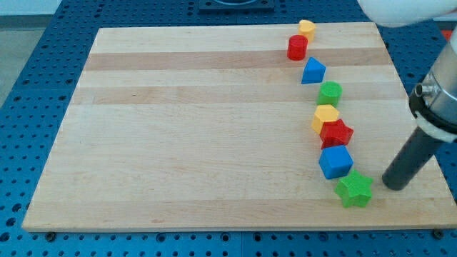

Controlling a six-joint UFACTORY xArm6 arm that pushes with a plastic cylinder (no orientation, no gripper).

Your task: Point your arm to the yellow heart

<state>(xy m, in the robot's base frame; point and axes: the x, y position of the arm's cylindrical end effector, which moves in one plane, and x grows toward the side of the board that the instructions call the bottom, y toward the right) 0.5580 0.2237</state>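
One yellow heart (pixel 306 28) at the view's top, well apart from my tip (pixel 393 187) near the green star (pixel 354 189)

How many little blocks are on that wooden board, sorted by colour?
Yellow: 2, yellow heart, yellow block
Red: 2, red block, red star
Blue: 2, blue block, blue cube
Green: 2, green block, green star
Total: 8

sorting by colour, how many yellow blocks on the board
2. One yellow block at the view's top edge, touching the red cylinder; another yellow block mid-column, against the red star. None seems hidden.
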